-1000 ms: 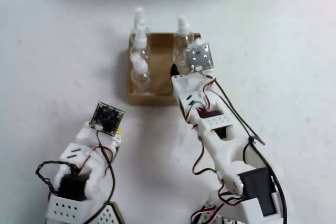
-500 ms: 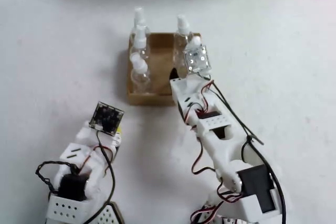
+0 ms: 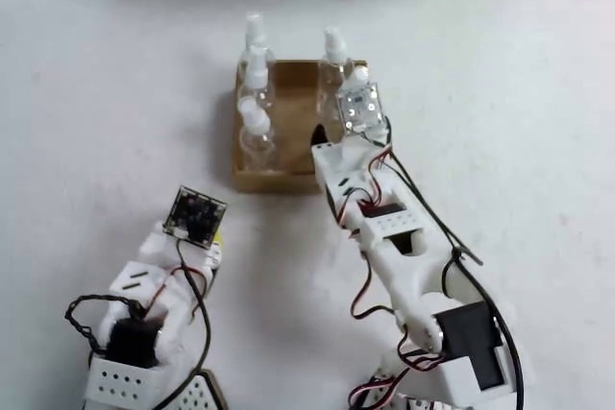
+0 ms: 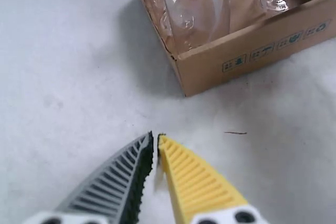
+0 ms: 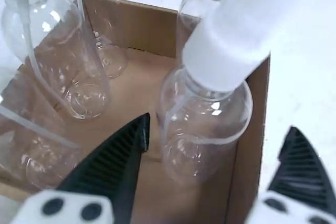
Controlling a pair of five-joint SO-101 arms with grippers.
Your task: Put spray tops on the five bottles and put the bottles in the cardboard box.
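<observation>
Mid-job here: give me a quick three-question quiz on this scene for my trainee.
1. True or false: the left claw is shut.
2. How many bottles are in the box?
3. The right claw is: A) shut tight, B) open around a bottle, C) over bare table.
Key: 1 true; 2 five; 3 B.

My left arm (image 3: pixel 144 319) sits folded back, and the left gripper (image 4: pixel 157 142) has its fingers pressed together. My right arm (image 3: pixel 404 256) is stretched forward, with the right gripper (image 5: pixel 218 129) fingers spread wide.
</observation>
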